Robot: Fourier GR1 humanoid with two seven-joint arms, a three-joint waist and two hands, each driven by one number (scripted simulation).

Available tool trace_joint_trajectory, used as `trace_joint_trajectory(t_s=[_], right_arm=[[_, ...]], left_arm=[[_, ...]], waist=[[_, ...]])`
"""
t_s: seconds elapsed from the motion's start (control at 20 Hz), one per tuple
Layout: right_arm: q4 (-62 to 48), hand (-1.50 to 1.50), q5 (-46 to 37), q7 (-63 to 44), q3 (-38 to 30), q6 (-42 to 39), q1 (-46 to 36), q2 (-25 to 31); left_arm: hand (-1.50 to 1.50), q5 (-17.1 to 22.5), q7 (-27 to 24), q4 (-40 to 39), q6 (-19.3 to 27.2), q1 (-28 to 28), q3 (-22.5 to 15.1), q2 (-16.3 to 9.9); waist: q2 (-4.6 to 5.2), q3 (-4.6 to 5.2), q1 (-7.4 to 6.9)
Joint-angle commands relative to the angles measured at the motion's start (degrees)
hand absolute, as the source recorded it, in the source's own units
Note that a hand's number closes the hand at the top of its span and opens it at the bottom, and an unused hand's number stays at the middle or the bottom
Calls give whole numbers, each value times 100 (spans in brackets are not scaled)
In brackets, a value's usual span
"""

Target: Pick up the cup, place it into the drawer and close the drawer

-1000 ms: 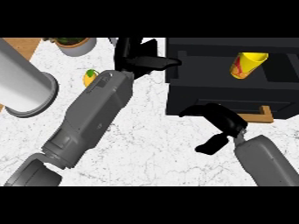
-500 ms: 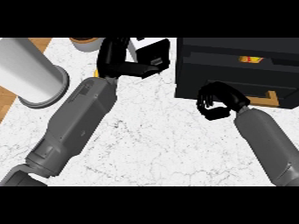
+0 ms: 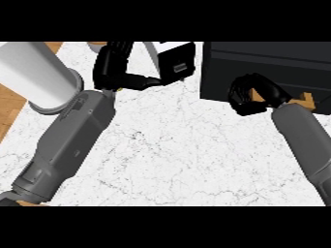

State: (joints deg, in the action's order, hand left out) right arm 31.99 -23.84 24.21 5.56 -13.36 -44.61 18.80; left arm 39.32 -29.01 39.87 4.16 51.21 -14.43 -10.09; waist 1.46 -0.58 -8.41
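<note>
Marble counter (image 3: 183,160): white cylinder (image 3: 33,72) far left, black drawer unit (image 3: 282,68) upper right; right hand (image 3: 252,94) clenched empty at its front, left hand (image 3: 114,68) relaxed; cup hidden

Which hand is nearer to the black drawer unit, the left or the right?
The right hand: it is at the front of the drawer unit. The left hand is beside it, farther to the left.

- We see a tall white cylinder (image 3: 33,72) standing at the white marble counter's (image 3: 183,155) left edge.
- We see brown wooden floor (image 3: 0,116) beside it.
</note>
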Motion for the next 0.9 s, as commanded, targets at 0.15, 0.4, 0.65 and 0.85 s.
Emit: trace_joint_trajectory(t_s=[0.15,0.4,0.65,0.85], right_arm=[[-369,150,219,-289,-626,252,-878,638],[-190,150,365,-381,-682,-67,-971,803],[-36,150,564,-494,-780,-307,-968,863],[77,150,653,-481,-819,-419,-865,944]], left_arm=[[-150,-33,-15,225,-269,-243,-71,-189],[-150,85,127,269,-392,-287,-24,-195],[-150,95,105,363,-519,-396,-80,-144],[-150,113,145,385,-599,-495,-88,-192]], waist=[[107,28,-269],[130,40,-356],[135,51,-450],[148,48,-454]])
